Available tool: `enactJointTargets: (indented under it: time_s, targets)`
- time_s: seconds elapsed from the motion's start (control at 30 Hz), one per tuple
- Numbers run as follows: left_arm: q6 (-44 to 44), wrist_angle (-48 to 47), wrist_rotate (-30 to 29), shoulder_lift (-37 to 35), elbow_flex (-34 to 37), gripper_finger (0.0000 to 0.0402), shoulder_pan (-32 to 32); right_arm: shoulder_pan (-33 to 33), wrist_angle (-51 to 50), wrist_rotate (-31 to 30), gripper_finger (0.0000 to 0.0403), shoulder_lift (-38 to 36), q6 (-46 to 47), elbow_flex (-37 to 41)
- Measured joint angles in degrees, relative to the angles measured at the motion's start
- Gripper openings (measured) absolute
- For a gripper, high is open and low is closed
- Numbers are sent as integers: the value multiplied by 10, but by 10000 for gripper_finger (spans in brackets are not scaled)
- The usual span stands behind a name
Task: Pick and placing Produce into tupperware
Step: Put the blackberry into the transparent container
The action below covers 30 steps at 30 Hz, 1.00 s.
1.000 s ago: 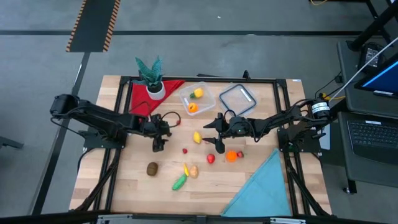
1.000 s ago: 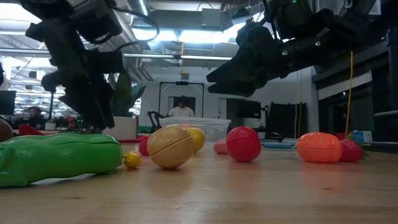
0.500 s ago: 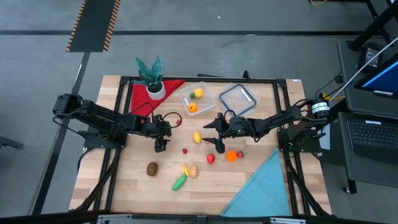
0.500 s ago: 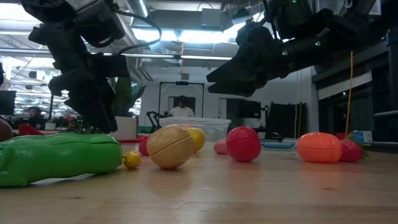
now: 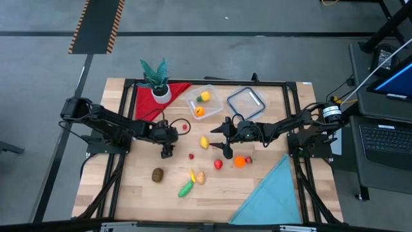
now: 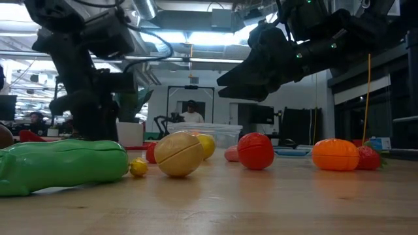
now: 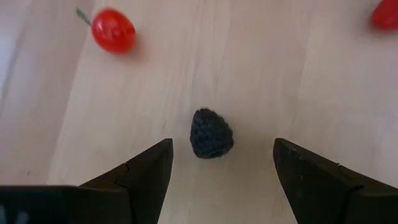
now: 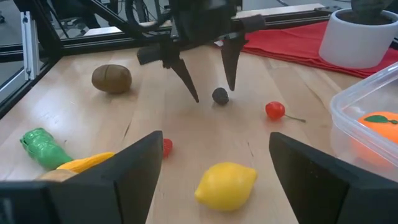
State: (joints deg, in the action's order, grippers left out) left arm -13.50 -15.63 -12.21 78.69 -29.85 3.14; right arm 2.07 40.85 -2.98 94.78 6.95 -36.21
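Note:
My left gripper hangs open just above the table, fingers pointing steeply down. A small dark berry rests on the wood between the fingertips, and neither finger touches it. A red cherry lies a little beyond it. My right gripper stands open and still above the table's middle, near a yellow lemon. The clear tupperware sits at the far middle with an orange piece and a yellow-green piece inside. More produce lies loose on the table: an orange, a red piece, a brown kiwi and a green piece.
A clear lid with a dark rim lies right of the tupperware. A potted plant stands on a red cloth at the far left. A teal cloth covers the near right corner. Bare wood lies near the left edge.
My left gripper has sunk toward the table over the dark berry, staying open. The berry and the other produce have not moved.

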Motion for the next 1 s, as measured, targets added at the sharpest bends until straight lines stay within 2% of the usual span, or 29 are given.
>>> enactJointTargets:
  time_s: [0.47, 1.0]
  targets:
    - [-22, 25, -5, 13, 0, 266, -23, 0, 0, 0, 295, 0, 0, 0]
    - [-29, 16, 5, 12, 0, 195, -36, 0, 0, 0, 295, 0, 0, 0]
